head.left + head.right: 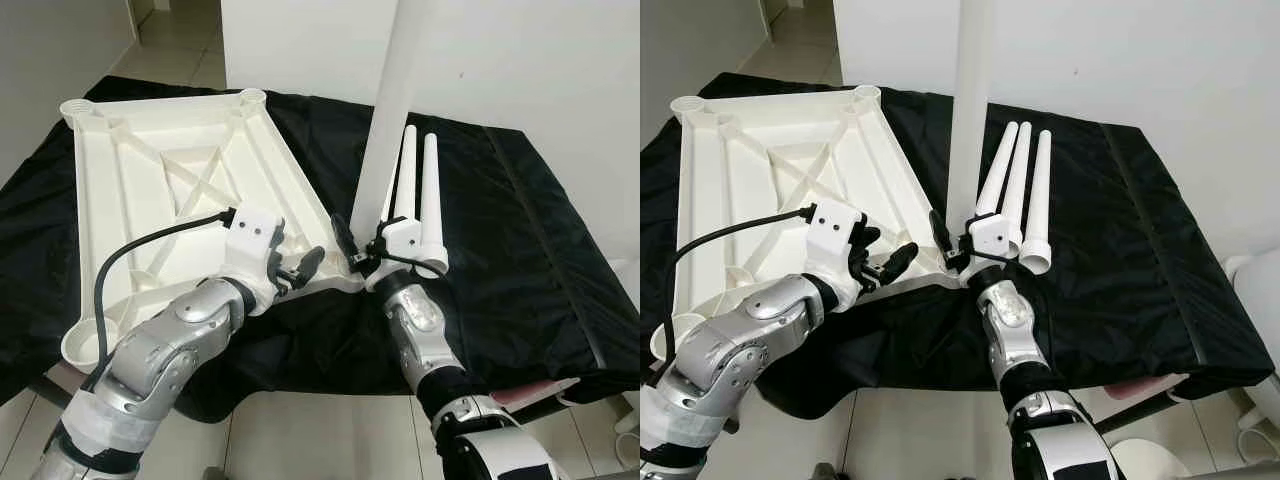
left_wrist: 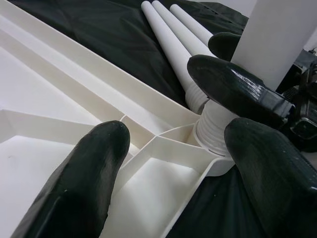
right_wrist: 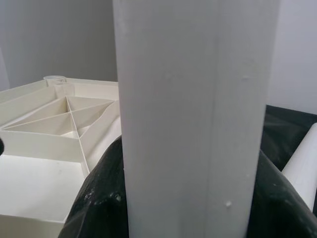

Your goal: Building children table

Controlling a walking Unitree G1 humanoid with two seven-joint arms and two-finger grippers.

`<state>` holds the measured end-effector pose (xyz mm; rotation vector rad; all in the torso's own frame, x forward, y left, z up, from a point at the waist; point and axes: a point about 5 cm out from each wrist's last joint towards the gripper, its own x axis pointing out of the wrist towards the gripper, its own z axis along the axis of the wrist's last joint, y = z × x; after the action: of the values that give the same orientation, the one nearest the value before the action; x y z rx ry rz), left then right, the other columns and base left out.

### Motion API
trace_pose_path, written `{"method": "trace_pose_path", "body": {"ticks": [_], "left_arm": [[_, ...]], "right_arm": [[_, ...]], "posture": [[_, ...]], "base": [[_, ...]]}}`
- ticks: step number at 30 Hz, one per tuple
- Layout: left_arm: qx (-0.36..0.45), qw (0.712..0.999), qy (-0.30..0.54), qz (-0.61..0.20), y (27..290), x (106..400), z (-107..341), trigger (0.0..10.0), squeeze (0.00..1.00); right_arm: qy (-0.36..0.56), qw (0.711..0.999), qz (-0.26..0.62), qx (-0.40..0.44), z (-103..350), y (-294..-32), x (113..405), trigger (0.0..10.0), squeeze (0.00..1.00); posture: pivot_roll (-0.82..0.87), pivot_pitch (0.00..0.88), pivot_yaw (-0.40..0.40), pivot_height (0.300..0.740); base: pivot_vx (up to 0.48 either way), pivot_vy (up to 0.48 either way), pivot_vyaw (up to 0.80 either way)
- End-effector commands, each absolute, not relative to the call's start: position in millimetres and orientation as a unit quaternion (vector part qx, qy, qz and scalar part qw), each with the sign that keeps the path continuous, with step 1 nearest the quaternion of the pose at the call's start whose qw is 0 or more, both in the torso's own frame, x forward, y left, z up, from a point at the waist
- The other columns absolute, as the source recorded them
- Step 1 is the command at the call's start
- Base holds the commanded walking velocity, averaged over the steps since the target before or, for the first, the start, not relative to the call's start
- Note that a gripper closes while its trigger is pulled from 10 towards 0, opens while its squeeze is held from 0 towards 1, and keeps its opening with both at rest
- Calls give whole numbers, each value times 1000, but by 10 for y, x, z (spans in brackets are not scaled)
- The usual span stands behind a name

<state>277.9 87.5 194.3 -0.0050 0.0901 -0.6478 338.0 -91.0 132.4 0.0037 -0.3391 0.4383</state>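
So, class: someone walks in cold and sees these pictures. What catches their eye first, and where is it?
First, the white table leg standing upright at the near right corner of the upturned white tabletop, with the right gripper closed around its base. Next, the left gripper, fingers open, at that same corner. Then the three spare legs lying together on the black cloth, just right of the upright one.

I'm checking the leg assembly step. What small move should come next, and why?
Probably the right gripper should twist the upright leg further into the tabletop's corner socket. Its threaded end sits there with threads exposed, while the left gripper is open by that corner.
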Motion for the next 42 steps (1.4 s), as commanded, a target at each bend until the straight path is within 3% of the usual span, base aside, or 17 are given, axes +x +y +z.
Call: {"method": "trace_pose_path", "body": {"ticks": [1,7,13,23,24,29,30,31,35,39,42], "left_arm": [[-1,920,38,-390,793,2718,1968,10000,0],[-2,920,38,-391,787,2713,1964,10000,0],[2,918,39,-396,775,2705,1945,10000,0],[-1,903,23,-429,752,2699,1994,10000,0],[-5,901,22,-434,751,2700,2004,10000,1000],[-3,894,7,-447,757,2701,2065,10000,1000],[-3,893,-1,-450,769,2712,2104,10000,878],[-7,889,-8,-458,777,2716,2148,10000,0],[-10,886,-13,-464,782,2716,2177,10000,0],[-35,839,-53,-540,786,2637,2415,10000,0],[-47,823,-63,-563,772,2615,2486,10000,0]], "right_arm": [[-54,977,204,12,798,-970,3204,10000,0],[-48,980,193,33,768,-981,3184,10000,0],[-103,973,200,48,936,-960,3180,10000,0],[-182,949,252,59,1447,-953,3205,10000,0],[-186,946,258,57,1493,-957,3215,10000,0],[-185,941,277,49,1641,-981,3257,10000,0],[-181,940,287,37,1690,-993,3277,10000,0],[-168,938,301,32,1727,-1003,3292,10000,0],[-160,937,310,28,1749,-1009,3299,10000,0],[-115,934,337,-5,1815,-1134,3364,10000,0],[-99,928,358,-26,1804,-1150,3355,10000,0]], "posture": [[151,103,-77,740],[149,99,-80,740],[150,90,-79,740],[136,78,-82,740],[136,78,-82,740],[129,69,-87,740],[129,68,-88,740],[129,67,-90,740],[129,67,-90,740],[128,68,-99,740],[125,66,-94,740]], "base": [[0,0,0],[0,0,0],[0,0,0],[0,0,0],[0,0,0],[0,0,0],[0,0,0],[0,0,0],[0,0,0],[0,0,0],[0,0,0]]}}
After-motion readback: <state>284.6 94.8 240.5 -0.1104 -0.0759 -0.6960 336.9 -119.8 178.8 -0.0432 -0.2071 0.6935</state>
